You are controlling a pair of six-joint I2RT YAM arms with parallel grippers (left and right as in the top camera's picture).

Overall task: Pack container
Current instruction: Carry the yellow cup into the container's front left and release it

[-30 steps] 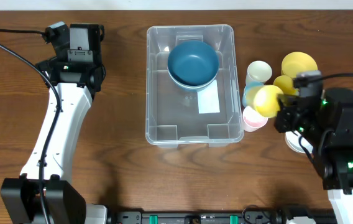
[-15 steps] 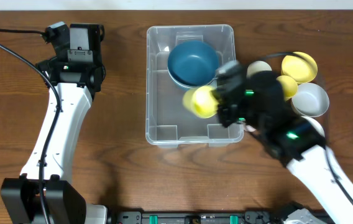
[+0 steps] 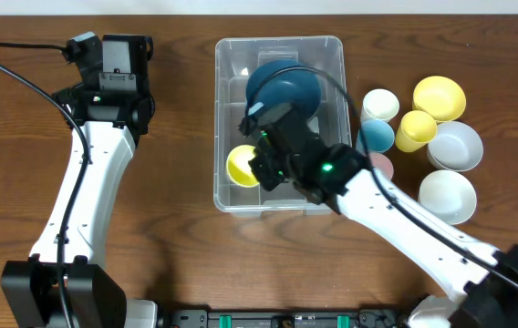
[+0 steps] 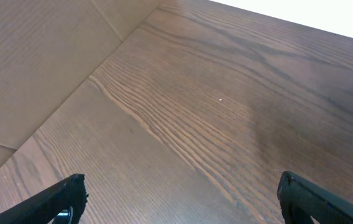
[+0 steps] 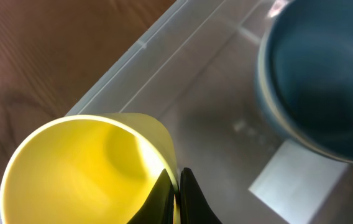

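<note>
The clear rectangular container (image 3: 224,109) stands at the table's middle, with a dark blue bowl (image 3: 282,87) in its far half; its wall (image 5: 164,50), white label (image 5: 291,171) and the bowl (image 5: 325,74) show in the right wrist view. My right gripper (image 3: 261,169) is shut on the rim of a yellow cup (image 3: 242,166) and holds it inside the container's near left corner; the fingers (image 5: 176,186) pinch the cup wall (image 5: 77,168). My left gripper (image 4: 179,199) is open and empty over bare wood at the far left (image 3: 113,68).
Right of the container stand a cream cup (image 3: 380,104), a blue cup (image 3: 377,137), a pink cup (image 3: 382,165), a yellow bowl (image 3: 440,97), another yellow cup (image 3: 415,129) and two white bowls (image 3: 455,146) (image 3: 447,196).
My right arm has swept left from the group of cups into the container, carrying the yellow cup to its near left corner. The left arm has not moved.
</note>
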